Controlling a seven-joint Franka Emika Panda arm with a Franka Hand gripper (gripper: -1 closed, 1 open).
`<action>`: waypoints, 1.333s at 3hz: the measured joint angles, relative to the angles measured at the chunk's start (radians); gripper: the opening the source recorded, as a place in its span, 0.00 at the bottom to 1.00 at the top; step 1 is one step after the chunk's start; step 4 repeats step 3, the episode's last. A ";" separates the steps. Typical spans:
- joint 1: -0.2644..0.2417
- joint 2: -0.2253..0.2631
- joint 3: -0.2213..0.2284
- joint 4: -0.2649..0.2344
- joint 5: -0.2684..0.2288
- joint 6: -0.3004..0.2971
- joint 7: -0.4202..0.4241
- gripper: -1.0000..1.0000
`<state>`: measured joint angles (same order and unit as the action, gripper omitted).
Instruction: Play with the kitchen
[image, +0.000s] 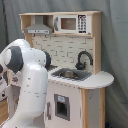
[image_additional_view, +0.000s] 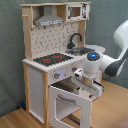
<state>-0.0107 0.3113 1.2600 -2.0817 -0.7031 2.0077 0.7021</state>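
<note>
Nearest the camera in the first exterior view, the white arm (image: 27, 85) fills that view's left half and hides the hob side of the kitchen (image: 75, 70). In the second exterior view the arm (image_additional_view: 107, 62) reaches in from the second exterior view's right, with its wrist bent down in front of the cabinet. The pincer (image_additional_view: 96, 88) sits low beside the top edge of the oven door (image_additional_view: 70, 100); it is released. The oven door with its window is tipped a little outward from the white front, only slightly open. Above it, small knobs (image_additional_view: 56, 76) line the front panel under the pale wooden counter. On the counter lies the black hob (image_additional_view: 52, 59) with red rings, toward the second exterior view's left, and the grey sink (image: 71, 74) is set in beside it. The black faucet (image: 82, 59) curves over the sink at the back. Behind these rises a back panel (image: 65, 47) patterned like pale tiles. At the top, under the wooden shelf, hangs the grey hood (image: 39, 29), with the small microwave (image: 71, 23) next to it. The kitchen stands on a wooden floor (image_additional_view: 17, 120) before a grey curtain (image: 116, 45).
</note>
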 joint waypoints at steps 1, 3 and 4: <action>0.000 -0.108 0.006 0.002 -0.002 -0.013 0.048 1.00; 0.000 -0.297 0.004 -0.017 -0.021 -0.018 0.138 1.00; 0.000 -0.297 0.004 -0.017 -0.021 -0.018 0.138 1.00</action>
